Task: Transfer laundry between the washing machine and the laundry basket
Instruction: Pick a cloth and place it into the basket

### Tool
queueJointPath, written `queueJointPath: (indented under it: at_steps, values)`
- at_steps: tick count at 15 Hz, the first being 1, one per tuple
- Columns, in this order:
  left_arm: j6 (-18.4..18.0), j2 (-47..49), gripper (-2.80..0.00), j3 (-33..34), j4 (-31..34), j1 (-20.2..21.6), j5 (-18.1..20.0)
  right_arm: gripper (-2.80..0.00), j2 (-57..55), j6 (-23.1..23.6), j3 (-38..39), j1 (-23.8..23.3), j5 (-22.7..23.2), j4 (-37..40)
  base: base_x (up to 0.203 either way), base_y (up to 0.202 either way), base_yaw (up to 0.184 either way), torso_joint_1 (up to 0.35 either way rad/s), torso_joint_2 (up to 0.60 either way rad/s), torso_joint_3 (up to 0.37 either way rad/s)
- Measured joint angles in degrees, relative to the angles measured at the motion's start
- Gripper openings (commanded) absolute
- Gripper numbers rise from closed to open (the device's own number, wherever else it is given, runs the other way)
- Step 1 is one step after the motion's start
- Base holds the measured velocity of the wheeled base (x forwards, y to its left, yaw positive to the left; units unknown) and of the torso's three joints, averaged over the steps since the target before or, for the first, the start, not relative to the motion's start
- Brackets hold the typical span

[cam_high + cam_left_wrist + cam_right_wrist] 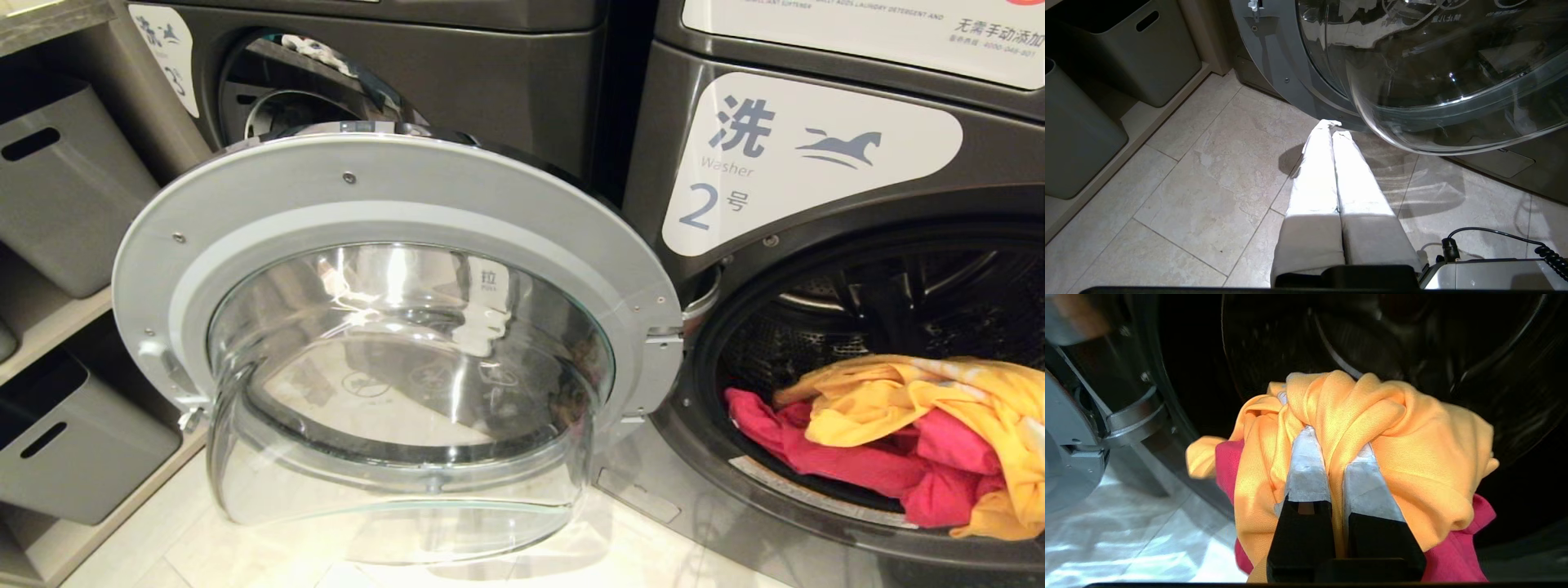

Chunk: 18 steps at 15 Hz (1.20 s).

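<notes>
we see the washer (816, 147) on the right with its round door (392, 327) swung wide open to the left. inside the drum (882, 302) lies a heap of clothes at the front edge: a yellow cloth (939, 400) on top and a pink cloth (824, 449) under it, partly hanging over the rim

in the right wrist view our right gripper (1337, 441) is at the mouth of the drum. its fingers (1306, 465) are squeezed almost together, and a fold of the yellow cloth (1372, 428) is pinched between them. the cloth bunches up over the fingertips, and the pink cloth (1453, 555) peeks out below it. the door hinge (1133, 416) is off to one side

in the left wrist view our left gripper (1333, 130) hangs low over the tiled floor (1208, 183), just beside the bottom of the open door (1433, 81). its fingers (1314, 175) are pressed tight together and hold nothing

grey bins (57, 180) sit on shelves at the far left, next to a second machine (449, 73) behind the door. we cannot see a laundry basket in front of the washer
</notes>
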<state>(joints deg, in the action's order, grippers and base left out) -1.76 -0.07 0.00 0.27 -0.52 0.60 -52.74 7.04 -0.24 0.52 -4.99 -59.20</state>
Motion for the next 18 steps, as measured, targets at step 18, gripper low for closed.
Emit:
queueJointPath:
  at_steps: [18]
  values:
    - [0.00, 0.00, -2.80, 0.00, 0.00, 0.00, -0.02, -2.80, 23.24, 7.41, 0.00, -2.65, 6.33, 21.05, 0.000, 0.000, 0.000, 0.000, 0.00, 0.000]
